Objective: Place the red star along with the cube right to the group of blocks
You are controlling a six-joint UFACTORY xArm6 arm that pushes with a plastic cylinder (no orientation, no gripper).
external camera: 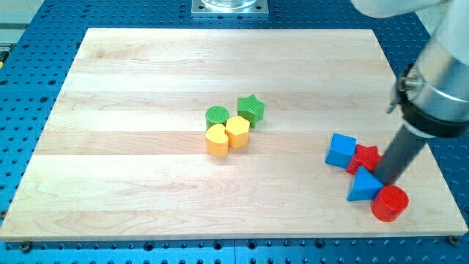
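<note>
My tip (384,178), a bare rod gripping nothing, touches the red star (365,158) at its right. The blue cube (341,150) touches the star's left; the star's pointing direction is unclear.

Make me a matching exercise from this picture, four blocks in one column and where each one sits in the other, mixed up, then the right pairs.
Column one:
1. red star
2. green star
3. red cylinder
4. yellow heart

Column two:
A. nearest the view's bottom right corner
B. touching the blue cube, just left of my tip
C. lower left of the middle cluster
D. upper right of the middle cluster

Pairs: 1-B, 2-D, 3-A, 4-C
</note>
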